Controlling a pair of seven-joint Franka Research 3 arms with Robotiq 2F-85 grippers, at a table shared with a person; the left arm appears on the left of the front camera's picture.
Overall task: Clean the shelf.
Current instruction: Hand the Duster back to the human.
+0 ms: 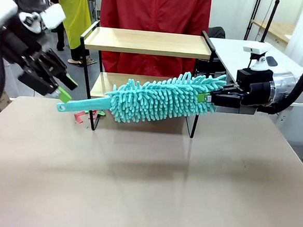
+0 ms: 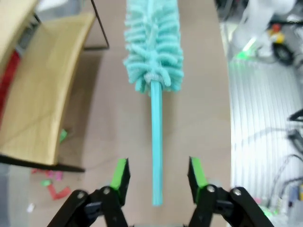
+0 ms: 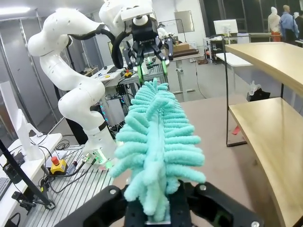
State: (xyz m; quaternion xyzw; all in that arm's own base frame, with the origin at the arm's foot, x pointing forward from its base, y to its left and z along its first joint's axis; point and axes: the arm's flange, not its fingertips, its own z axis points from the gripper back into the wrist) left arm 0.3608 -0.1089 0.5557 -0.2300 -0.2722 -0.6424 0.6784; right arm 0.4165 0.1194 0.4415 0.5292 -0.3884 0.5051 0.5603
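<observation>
A turquoise fluffy duster (image 1: 160,97) hangs level above the table in front of the shelf (image 1: 148,43). My right gripper (image 1: 207,97) is shut on its fluffy tip (image 3: 154,189), coming in from the right. The thin handle (image 2: 156,142) points at my left gripper (image 2: 158,177), which is open with the handle's end between its green pads (image 2: 120,174) without touching them. In the front view the left gripper (image 1: 65,89) sits just above the handle end (image 1: 62,107). The shelf has two light wooden boards (image 2: 42,109) in a black frame.
A person in a red top (image 1: 155,20) stands behind the shelf. Small pink and green scraps (image 2: 54,182) lie on the table by the shelf's left leg. The beige tabletop (image 1: 147,180) spreads wide in front. A white table (image 1: 249,55) stands at the back right.
</observation>
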